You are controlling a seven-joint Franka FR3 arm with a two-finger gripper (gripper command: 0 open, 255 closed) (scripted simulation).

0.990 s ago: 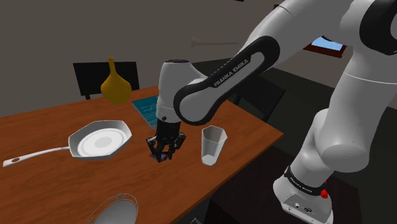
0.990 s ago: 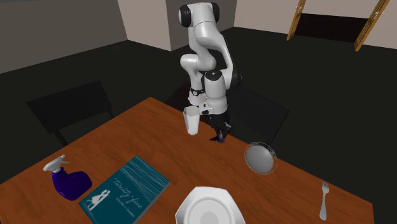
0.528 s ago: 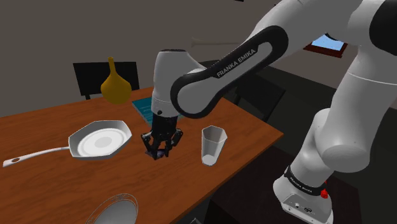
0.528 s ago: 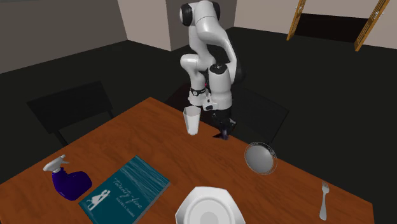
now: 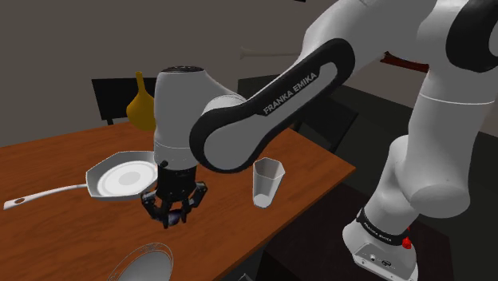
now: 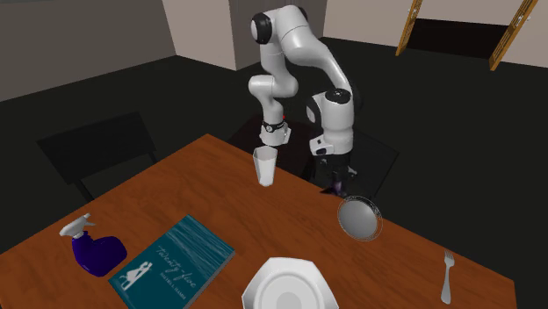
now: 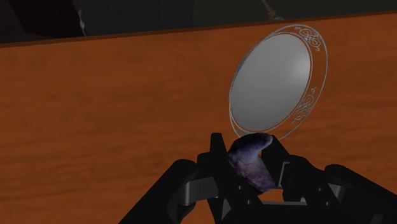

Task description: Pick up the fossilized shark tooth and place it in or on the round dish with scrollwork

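My black gripper (image 5: 169, 211) hangs a little above the wooden table (image 5: 72, 231), shut on a dark purple mottled shark tooth (image 7: 252, 164) that curves up between the fingers. The same gripper (image 6: 338, 186) hovers just beside the round grey dish with a scrollwork rim (image 6: 360, 217). Seen from the wrist, the dish (image 7: 275, 79) lies just ahead of the tooth's tip. In the shoulder view the dish (image 5: 144, 264) sits at the table's near edge, below and left of the gripper.
A white pan with a long handle (image 5: 124, 174) lies just beyond the gripper, and a white cup (image 5: 266, 180) stands to its right. A yellow gourd-shaped vase (image 5: 144, 106) and a teal book (image 6: 174, 259) sit further back. A purple spray bottle (image 6: 95, 247) and a fork (image 6: 447, 275) lie near the edges.
The arm has carried the tooth away from the cup, leftward and nearer in the shoulder view, up to the round dish. The fingers stay shut on the tooth.
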